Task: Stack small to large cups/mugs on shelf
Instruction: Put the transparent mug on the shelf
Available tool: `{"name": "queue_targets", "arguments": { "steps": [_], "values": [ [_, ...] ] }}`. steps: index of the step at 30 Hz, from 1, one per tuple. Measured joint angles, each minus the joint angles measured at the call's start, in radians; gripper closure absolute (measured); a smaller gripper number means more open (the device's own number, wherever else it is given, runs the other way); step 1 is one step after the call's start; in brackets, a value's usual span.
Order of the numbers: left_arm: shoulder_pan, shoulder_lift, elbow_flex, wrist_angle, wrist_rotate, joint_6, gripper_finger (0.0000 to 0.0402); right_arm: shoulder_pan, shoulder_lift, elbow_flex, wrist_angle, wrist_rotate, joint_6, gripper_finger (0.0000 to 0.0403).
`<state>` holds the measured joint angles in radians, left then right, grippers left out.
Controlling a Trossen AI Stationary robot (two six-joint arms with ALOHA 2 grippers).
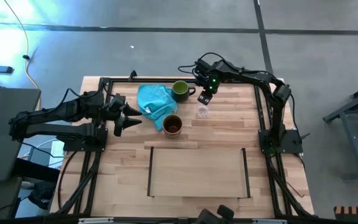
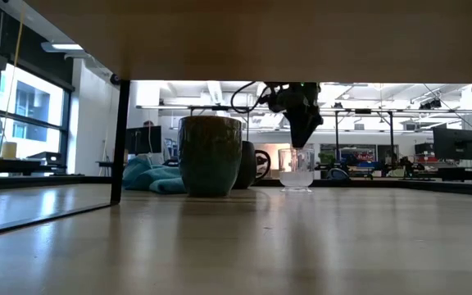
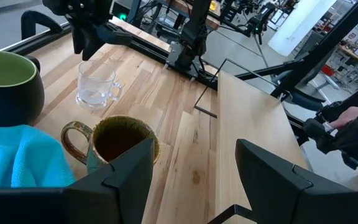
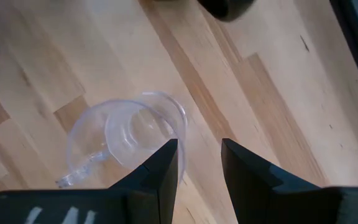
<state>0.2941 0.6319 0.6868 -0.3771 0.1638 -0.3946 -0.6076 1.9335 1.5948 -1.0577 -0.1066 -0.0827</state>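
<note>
The small clear glass cup (image 1: 202, 112) (image 4: 126, 137) stands upright on the tabletop at the far right of the group. My right gripper (image 4: 199, 146) (image 2: 303, 143) points down at its rim, open; one finger is over the cup's inside, the other outside its wall. The green mug (image 1: 180, 91) stands at the far side, the brown mug (image 1: 173, 125) (image 3: 120, 140) nearer. The shelf (image 1: 197, 171) lies bare at the near middle. My left gripper (image 1: 135, 118) (image 3: 194, 149) hangs open at the left, short of the brown mug. My right gripper stands astride the glass cup's rim (image 4: 180, 127), on the side away from its handle, coming from above with fingers pointing down. I cannot tell whether either finger touches the glass. The cup rests on the tabletop.
A turquoise cloth (image 1: 154, 101) lies crumpled between the two mugs and my left gripper, touching both. The shelf's dark rails (image 1: 150, 171) run along its short sides. Bare tabletop (image 1: 229, 124) stretches between the cups and the shelf.
</note>
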Motion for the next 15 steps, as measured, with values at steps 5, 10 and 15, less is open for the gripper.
{"name": "queue_targets", "arguments": {
  "steps": [5,10,15],
  "values": [
    [0.0,0.0,0.0,0.0,0.0,0.0,0.0186,-0.002,0.0,0.0,-0.025,0.002,0.023,0.0289],
    [0.0,0.0,0.0,0.0,0.0,-0.001,0.0186,-0.001,0.0,-0.002,-0.029,0.013,0.034,0.0289],
    [0.0,0.0,0.0,0.0,0.0,-0.003,0.0186,-0.001,0.0,-0.027,-0.027,0.013,0.034,0.0289]
  ]
}}
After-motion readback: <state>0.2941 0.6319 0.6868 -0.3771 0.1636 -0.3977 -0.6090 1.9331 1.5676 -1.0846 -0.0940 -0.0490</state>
